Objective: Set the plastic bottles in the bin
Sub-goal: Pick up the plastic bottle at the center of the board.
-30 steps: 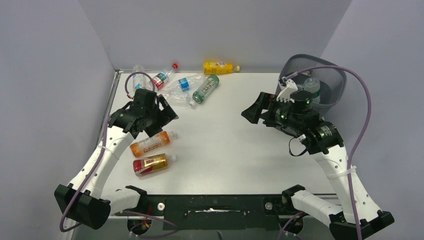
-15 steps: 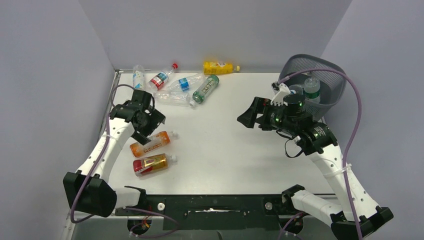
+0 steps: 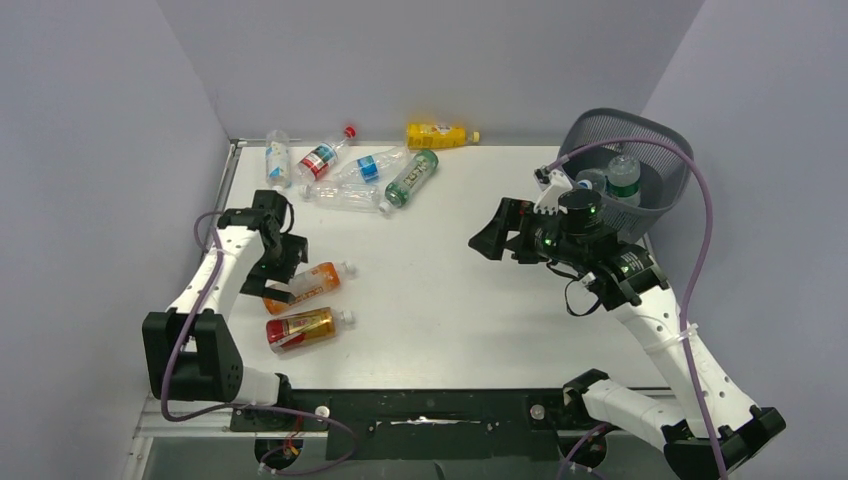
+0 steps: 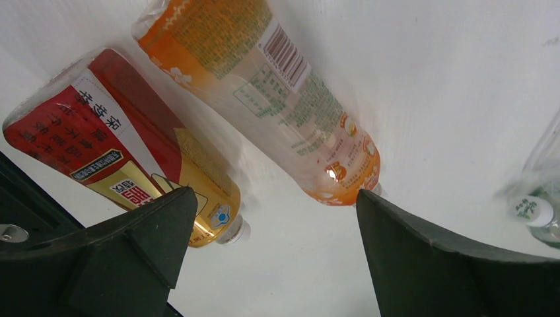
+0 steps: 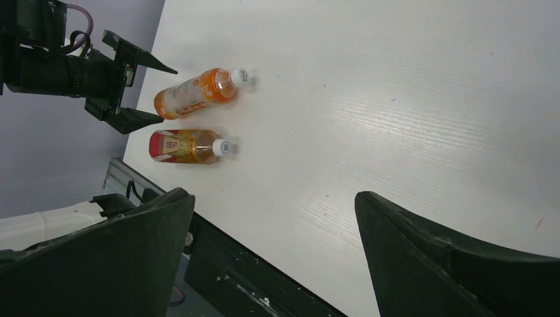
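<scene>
Two plastic bottles lie side by side at the near left: an orange one (image 3: pixel 305 285) (image 4: pixel 284 99) (image 5: pixel 195 92) and a red-and-gold one (image 3: pixel 300 328) (image 4: pixel 119 152) (image 5: pixel 185 145). My left gripper (image 3: pixel 288 268) (image 4: pixel 274 218) is open just left of the orange bottle, holding nothing. Several more bottles lie at the back: a yellow one (image 3: pixel 437 135), a green one (image 3: pixel 412 178) and clear ones (image 3: pixel 345 196). The dark mesh bin (image 3: pixel 655 150) stands at the back right with bottles (image 3: pixel 622 175) inside. My right gripper (image 3: pixel 492 235) (image 5: pixel 274 218) hangs open and empty above the table's middle, left of the bin.
Grey walls close in the table on the left, back and right. The black front rail (image 3: pixel 430 410) (image 5: pixel 218 264) runs along the near edge. The right arm's purple cable (image 3: pixel 700 220) loops over the bin.
My left arm has pulled back from the far bottle cluster toward the orange bottle, and its jaws have opened wider. My right gripper has drifted slightly left, away from the bin.
</scene>
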You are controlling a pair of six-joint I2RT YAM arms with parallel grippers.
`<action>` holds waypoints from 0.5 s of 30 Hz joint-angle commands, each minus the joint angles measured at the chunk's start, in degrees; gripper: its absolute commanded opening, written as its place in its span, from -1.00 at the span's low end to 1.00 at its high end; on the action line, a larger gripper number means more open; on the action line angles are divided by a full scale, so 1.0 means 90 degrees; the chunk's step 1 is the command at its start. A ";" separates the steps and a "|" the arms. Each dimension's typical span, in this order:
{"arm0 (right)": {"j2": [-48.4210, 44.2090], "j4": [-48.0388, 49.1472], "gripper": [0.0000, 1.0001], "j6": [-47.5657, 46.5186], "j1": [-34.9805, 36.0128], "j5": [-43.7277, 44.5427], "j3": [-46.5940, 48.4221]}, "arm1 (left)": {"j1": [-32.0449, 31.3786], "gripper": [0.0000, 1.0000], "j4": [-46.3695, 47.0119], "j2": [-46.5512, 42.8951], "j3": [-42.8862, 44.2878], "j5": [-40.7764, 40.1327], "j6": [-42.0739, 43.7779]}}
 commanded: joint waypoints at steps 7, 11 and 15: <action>0.0008 0.0275 0.96 0.0026 0.0111 0.0064 -0.0058 | 0.0570 0.86 0.0233 0.0526 0.0018 -0.0229 -0.0653; 0.0008 0.0288 0.96 0.0030 0.0129 0.0068 -0.0125 | 0.0677 0.87 0.0317 0.0774 -0.0007 -0.0249 -0.0681; -0.0021 0.0298 0.96 0.0049 0.0168 0.0087 -0.0226 | 0.0680 0.86 0.0416 0.0994 -0.0042 -0.0306 -0.0732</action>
